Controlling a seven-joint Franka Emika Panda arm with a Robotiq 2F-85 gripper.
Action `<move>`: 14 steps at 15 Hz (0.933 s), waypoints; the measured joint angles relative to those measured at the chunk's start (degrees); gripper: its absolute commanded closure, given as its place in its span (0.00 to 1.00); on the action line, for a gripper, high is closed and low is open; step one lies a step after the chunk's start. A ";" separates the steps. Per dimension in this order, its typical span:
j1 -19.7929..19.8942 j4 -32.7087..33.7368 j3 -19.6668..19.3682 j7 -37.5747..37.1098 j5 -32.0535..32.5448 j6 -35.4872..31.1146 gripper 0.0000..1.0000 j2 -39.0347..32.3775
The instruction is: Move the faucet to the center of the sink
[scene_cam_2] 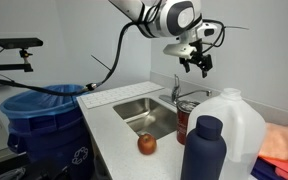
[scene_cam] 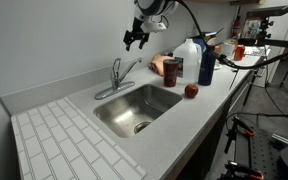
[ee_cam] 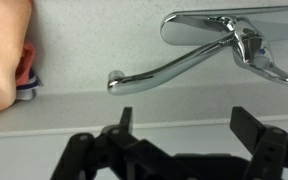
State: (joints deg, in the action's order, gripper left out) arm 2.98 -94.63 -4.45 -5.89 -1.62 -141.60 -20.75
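Note:
The chrome faucet point(scene_cam: 117, 78) stands behind the steel sink point(scene_cam: 139, 108), its slim spout angled toward the bottles and its lever upright. In an exterior view it shows at the sink's far side point(scene_cam_2: 178, 92), with the sink point(scene_cam_2: 144, 115) in front. My gripper point(scene_cam: 135, 38) hangs in the air above and to the right of the faucet, apart from it; it also shows in an exterior view point(scene_cam_2: 198, 64). In the wrist view the gripper point(ee_cam: 189, 120) is open and empty, with the faucet's spout and base point(ee_cam: 199, 50) above the fingers.
A white tiled drainboard point(scene_cam: 69, 140) lies beside the sink. A red apple point(scene_cam: 191, 91), a dark blue bottle point(scene_cam: 206, 62), a white jug point(scene_cam: 189, 52) and a brown tumbler point(scene_cam: 172, 70) stand on the counter. A blue bin point(scene_cam_2: 39, 120) stands beside the counter.

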 measured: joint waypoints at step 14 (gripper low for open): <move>-0.02 14.39 -0.62 -1.04 0.44 0.16 0.00 -15.66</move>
State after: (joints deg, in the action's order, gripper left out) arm 2.96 -80.24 -5.06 -6.93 -1.18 -141.44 -36.41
